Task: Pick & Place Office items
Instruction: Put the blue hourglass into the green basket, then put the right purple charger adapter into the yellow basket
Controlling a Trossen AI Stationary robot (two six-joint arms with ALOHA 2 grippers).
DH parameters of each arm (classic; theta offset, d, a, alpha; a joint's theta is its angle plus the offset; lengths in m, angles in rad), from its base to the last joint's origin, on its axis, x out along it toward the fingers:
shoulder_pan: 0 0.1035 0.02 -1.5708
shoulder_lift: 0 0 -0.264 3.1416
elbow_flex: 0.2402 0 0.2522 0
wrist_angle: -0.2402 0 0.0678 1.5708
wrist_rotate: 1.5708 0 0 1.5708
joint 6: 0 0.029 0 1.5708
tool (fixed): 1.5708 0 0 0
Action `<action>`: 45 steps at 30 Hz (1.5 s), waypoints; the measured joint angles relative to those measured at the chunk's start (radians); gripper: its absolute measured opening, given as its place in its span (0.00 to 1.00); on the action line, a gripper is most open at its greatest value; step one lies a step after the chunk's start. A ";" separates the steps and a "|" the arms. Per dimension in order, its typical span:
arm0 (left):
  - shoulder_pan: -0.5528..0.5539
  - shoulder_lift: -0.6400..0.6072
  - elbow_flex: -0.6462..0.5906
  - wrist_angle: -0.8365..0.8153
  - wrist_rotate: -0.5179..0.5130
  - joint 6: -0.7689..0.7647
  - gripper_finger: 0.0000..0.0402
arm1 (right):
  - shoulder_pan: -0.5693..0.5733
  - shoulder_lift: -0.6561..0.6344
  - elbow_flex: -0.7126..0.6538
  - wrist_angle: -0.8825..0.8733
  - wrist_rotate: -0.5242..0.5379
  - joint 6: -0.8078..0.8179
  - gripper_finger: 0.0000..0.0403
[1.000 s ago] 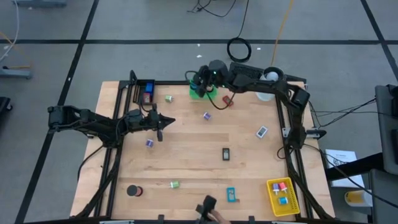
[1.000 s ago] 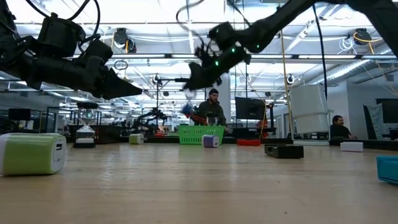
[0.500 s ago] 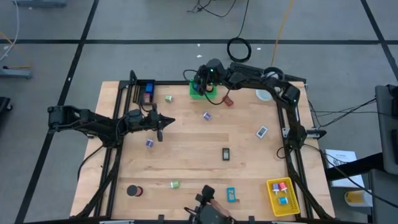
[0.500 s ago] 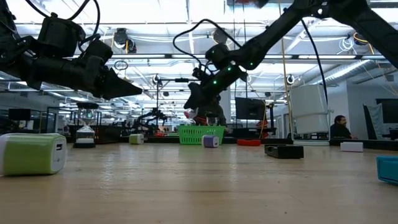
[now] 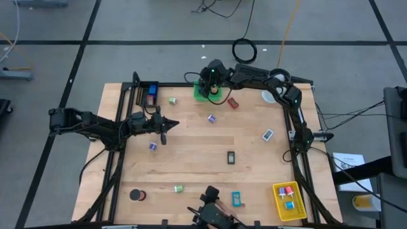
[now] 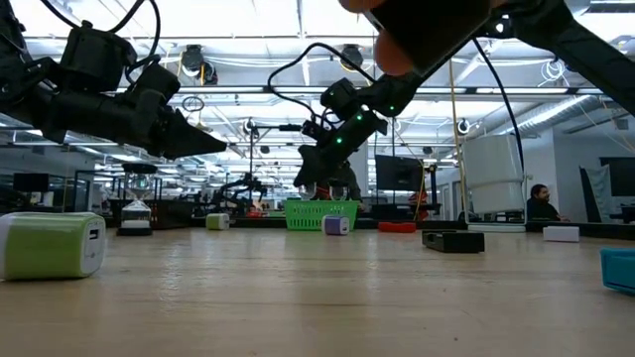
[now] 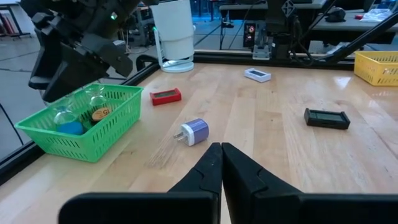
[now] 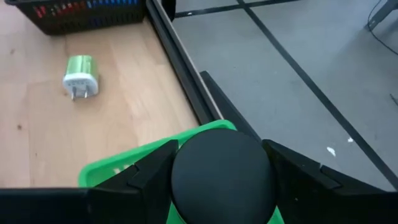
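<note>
I have the right gripper (image 8: 224, 180) over the green basket (image 5: 202, 93) at the table's far edge, its fingers (image 8: 146, 171) around the black end cap of an hourglass. My left gripper (image 7: 221, 165) hangs pinched shut, empty, above the left side of the table (image 5: 191, 159), with a purple plug (image 7: 194, 131) on the wood ahead of it.

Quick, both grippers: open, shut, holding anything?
Left gripper: shut, empty, above the table.
Right gripper: partly open around the black end cap of an hourglass, over the green bin.
</note>
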 joint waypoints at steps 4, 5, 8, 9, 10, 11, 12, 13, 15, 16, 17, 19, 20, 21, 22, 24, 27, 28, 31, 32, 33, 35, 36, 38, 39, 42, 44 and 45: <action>0.000 0.000 0.000 0.000 0.000 -0.001 0.03 | -0.002 -0.001 0.000 -0.006 0.002 0.001 0.54; 0.000 0.000 0.000 0.000 0.000 -0.001 0.04 | -0.002 0.000 0.000 -0.006 0.002 0.001 0.54; 0.000 0.000 0.000 0.000 0.000 -0.002 0.05 | -0.002 -0.001 0.000 -0.004 0.002 0.002 0.55; 0.000 0.000 0.000 0.000 0.000 -0.001 0.05 | -0.002 -0.001 0.000 -0.005 0.003 0.006 0.56; 0.000 0.000 0.000 0.000 0.000 -0.002 0.05 | -0.002 -0.001 0.000 -0.005 0.003 0.009 0.57; 0.000 0.000 0.000 0.000 0.000 -0.002 0.04 | -0.002 -0.001 0.000 -0.005 0.004 0.010 0.58; 0.000 0.000 0.000 0.000 0.000 -0.002 0.03 | -0.002 -0.001 0.000 -0.004 0.005 0.012 0.60; 0.000 0.000 0.000 0.000 0.000 -0.002 0.02 | -0.002 -0.001 0.000 -0.003 0.005 0.012 0.61; 0.000 0.000 0.000 0.000 0.000 -0.002 0.01 | -0.002 -0.001 0.000 -0.003 0.005 0.012 0.63; 0.000 0.000 0.000 0.000 0.000 -0.002 0.01 | -0.002 -0.001 0.000 -0.004 0.006 0.012 0.64; 0.000 0.000 0.000 0.000 0.000 -0.003 0.02 | -0.002 -0.001 0.000 -0.004 0.008 0.012 0.65; 0.000 0.000 0.000 0.000 0.000 -0.003 0.04 | -0.002 -0.001 0.000 -0.001 0.032 0.006 0.66; 0.000 0.000 0.000 0.000 0.000 -0.003 0.05 | -0.001 -0.001 0.000 0.005 0.054 0.000 0.67; 0.000 0.000 0.000 -0.001 0.000 -0.003 0.06 | -0.001 -0.002 0.000 0.010 0.069 -0.004 0.68; 0.000 0.000 0.000 -0.003 0.000 -0.003 0.06 | -0.001 -0.008 -0.001 0.012 0.079 -0.006 0.68; 0.000 0.000 0.000 -0.011 -0.001 -0.003 0.06 | -0.001 -0.034 -0.002 0.012 0.083 -0.006 0.70; 0.000 0.000 0.000 -0.016 -0.001 -0.003 0.04 | 0.003 -0.092 -0.002 0.015 0.083 0.003 0.72; 0.000 0.000 0.000 -0.016 -0.001 -0.003 0.03 | 0.007 -0.111 -0.001 0.008 0.084 0.007 0.72; 0.000 0.000 0.000 -0.016 0.000 -0.003 0.01 | 0.030 -0.177 -0.001 -0.068 0.081 0.033 0.71; 0.000 0.000 0.000 -0.016 0.001 -0.003 0.01 | 0.041 -0.202 -0.001 -0.100 0.080 0.045 0.70; 0.000 0.000 0.000 -0.016 0.006 -0.003 0.01 | 0.053 -0.226 -0.001 -0.136 0.080 0.051 0.69; 0.000 0.000 0.000 -0.016 0.014 -0.003 0.03 | 0.083 -0.273 -0.012 -0.200 0.083 0.048 0.64; 0.000 0.000 0.000 -0.016 0.016 -0.003 0.04 | 0.098 -0.300 -0.035 -0.215 0.084 0.037 0.61; 0.000 0.000 0.000 -0.016 0.016 -0.003 0.07 | 0.135 -0.350 -0.109 -0.214 0.084 0.014 0.54; 0.000 0.000 0.000 -0.016 0.016 -0.002 0.08 | 0.150 -0.377 -0.157 -0.191 0.083 0.006 0.50; 0.000 0.000 0.000 -0.016 0.016 -0.009 0.09 | 0.190 -0.467 -0.336 -0.067 0.080 0.001 0.37; 0.000 0.000 0.000 -0.015 0.016 -0.031 0.09 | 0.205 -0.535 -0.468 0.049 0.081 0.035 0.28; 0.000 0.000 0.000 -0.015 0.016 -0.040 0.09 | 0.211 -0.569 -0.540 0.116 0.081 0.058 0.24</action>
